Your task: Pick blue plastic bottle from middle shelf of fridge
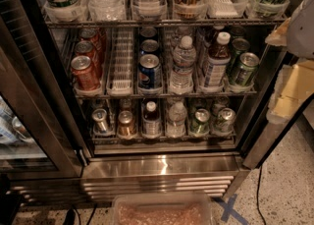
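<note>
bottle (215, 64) stands right of centre on the middle shelf (162, 94) of the fridge (162, 167), at the front of its lane, white cap up and untouched. reading that shelf left to right: red cans (84, 71), an empty white lane (121, 67), a pepsi can (149, 71), a water bottle (182, 64) just beside my target, then the bottle, then green cans (244, 69) close on its other side. the gripper (300, 25) shows as a pale shape at the right edge, outside the fridge and about level with the shelf; i cannot tell whether it is open or closed. my worries: the water bottle is much the same height and shape, so a reach aimed slightly left would take the wrong one. the gaps either side look tight, so a wide approach could knock the green cans or tip the water bottle. the rack above sits close over the cap, so lifting too early could catch it. coming in from the right, the frame (267, 111) may also block the arm.
</note>
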`<state>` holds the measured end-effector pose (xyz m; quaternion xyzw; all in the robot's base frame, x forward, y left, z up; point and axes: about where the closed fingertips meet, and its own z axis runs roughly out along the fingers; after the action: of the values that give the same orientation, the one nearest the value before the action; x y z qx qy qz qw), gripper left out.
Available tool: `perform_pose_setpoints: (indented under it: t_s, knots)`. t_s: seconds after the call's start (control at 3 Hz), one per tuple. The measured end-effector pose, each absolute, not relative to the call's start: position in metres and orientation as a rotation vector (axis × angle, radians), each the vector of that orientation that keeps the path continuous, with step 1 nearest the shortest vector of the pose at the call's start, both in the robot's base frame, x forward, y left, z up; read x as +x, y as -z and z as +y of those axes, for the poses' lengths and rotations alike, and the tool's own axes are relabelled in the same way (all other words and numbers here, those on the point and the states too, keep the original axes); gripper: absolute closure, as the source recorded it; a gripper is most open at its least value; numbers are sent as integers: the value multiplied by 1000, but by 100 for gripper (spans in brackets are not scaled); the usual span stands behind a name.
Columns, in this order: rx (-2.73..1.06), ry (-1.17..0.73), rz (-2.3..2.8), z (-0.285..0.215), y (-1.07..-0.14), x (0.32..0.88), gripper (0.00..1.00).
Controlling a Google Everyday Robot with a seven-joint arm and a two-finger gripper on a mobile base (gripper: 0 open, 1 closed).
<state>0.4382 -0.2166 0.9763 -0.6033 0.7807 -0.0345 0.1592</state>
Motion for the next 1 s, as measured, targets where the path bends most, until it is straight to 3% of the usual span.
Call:
perform_pose_setpoints:
  t_s: [1.0]
  knots:
    - [-1573, 7, 2165, -219, -933, 442, 0]
